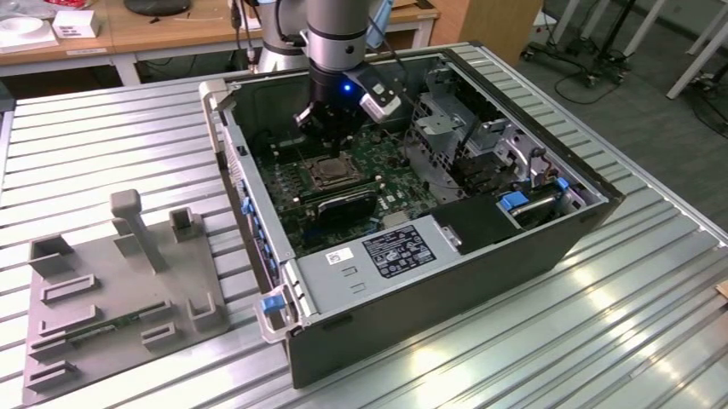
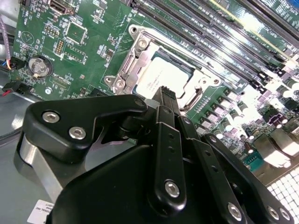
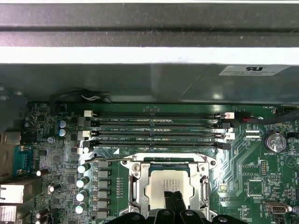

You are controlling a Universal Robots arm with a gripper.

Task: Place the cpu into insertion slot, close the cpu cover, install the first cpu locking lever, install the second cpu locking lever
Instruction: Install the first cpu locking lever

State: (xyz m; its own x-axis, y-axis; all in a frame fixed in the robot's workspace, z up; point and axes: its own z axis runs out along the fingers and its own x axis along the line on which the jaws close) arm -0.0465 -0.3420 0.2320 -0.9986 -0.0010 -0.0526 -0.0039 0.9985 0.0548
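Note:
The cpu (image 2: 159,78) (image 3: 159,184), a flat grey square, lies in the insertion slot (image 1: 330,173) on the green motherboard. The silver cpu cover (image 2: 125,70) (image 3: 135,186) lies flat around it, and the chip's face shows through the cover's window. A thin wire lever (image 3: 105,158) runs along the socket's side by the memory slots. My gripper (image 2: 166,93) (image 3: 174,197) (image 1: 327,128) hangs just above the chip's edge. Its black fingers are pressed together and shut, with nothing between them.
Long memory slots (image 3: 154,128) lie beside the socket, and a coin battery (image 2: 39,66) sits near the board's edge. The case walls (image 1: 234,153) close the board in. A black card (image 1: 341,204) and a labelled metal box (image 1: 393,249) sit nearby. A grey fixture plate (image 1: 114,298) rests at the exterior view's left.

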